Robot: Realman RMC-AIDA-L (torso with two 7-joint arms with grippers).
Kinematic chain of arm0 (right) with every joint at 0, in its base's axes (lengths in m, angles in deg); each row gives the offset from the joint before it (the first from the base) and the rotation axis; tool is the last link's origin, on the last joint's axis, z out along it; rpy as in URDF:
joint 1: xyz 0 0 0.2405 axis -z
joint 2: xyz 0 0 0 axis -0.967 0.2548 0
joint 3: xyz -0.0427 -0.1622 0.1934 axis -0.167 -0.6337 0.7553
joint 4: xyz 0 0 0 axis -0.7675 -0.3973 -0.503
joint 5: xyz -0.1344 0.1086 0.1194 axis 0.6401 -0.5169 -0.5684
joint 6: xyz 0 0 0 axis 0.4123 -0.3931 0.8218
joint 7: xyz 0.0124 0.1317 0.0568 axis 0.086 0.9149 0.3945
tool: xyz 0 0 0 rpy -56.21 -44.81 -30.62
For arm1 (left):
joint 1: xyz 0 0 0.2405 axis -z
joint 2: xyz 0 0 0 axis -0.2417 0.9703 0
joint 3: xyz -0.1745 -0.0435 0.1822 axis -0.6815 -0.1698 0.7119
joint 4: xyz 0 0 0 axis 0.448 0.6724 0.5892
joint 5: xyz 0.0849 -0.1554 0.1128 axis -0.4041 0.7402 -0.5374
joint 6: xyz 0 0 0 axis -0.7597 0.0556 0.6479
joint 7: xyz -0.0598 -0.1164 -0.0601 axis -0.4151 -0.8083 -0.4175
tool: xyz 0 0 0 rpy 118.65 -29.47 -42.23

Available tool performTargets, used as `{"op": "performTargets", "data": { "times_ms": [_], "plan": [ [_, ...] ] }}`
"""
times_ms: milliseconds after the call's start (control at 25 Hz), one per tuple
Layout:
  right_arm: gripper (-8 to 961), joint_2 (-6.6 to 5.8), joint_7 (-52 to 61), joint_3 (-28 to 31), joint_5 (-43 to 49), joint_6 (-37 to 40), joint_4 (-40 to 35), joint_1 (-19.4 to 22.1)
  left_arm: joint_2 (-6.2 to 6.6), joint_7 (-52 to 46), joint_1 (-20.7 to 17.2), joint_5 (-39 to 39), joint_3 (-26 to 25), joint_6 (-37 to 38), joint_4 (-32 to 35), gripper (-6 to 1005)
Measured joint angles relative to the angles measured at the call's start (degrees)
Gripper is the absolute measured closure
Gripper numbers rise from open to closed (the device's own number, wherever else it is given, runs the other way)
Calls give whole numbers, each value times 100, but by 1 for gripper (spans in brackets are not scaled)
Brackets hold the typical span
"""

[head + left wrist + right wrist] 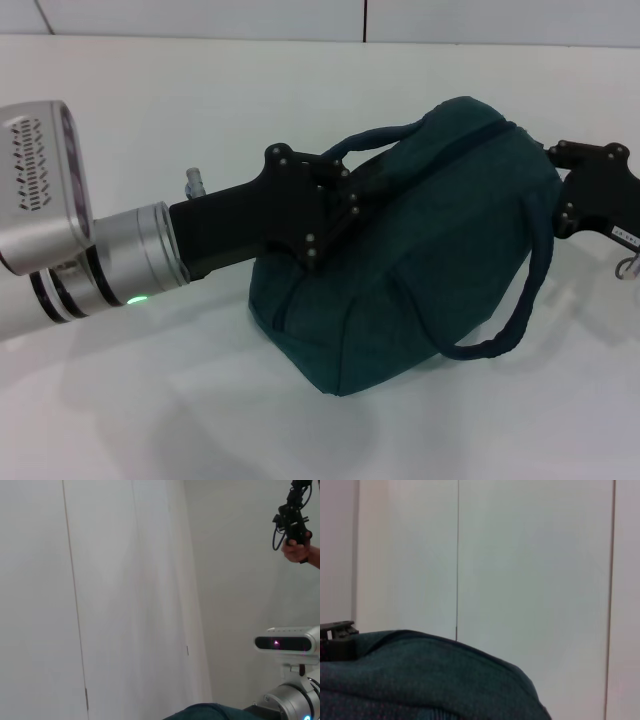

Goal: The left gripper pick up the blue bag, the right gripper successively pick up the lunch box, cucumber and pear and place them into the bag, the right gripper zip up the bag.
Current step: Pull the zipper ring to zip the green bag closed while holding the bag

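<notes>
The blue bag stands in the middle of the white table, its top seam closed along its length and one loop handle hanging down its front. My left gripper is at the bag's left end, shut on the fabric by the other handle. My right gripper is pressed against the top right end of the bag, at the end of the zipper line. The zipper pull is hidden. The bag's top also shows in the left wrist view and the right wrist view. Lunch box, cucumber and pear are out of view.
The white table stretches around the bag, with a white panelled wall behind it. In the left wrist view a person's hand holds a black device high up, and the right arm's wrist shows low down.
</notes>
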Motion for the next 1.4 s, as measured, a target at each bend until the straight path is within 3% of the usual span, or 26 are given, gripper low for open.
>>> {"op": "performTargets", "data": {
  "times_ms": [80,480,720,1240,1400],
  "plan": [
    [926,0,0,0,-9,-8,5,0,0,0,3,0,0,0,0,946],
    [683,5,-6,1,-20,-132,11,-88,0,0,15,-1,0,0,0,943],
    [638,9,-9,-55,-22,-226,19,-217,0,0,25,-1,0,0,-1,942],
    [652,9,37,-375,-23,-267,19,-386,-14,2,44,-1,0,7,0,938],
    [672,8,39,-755,-356,-306,16,-440,-17,8,75,0,0,9,-1,937]
  ]
}}
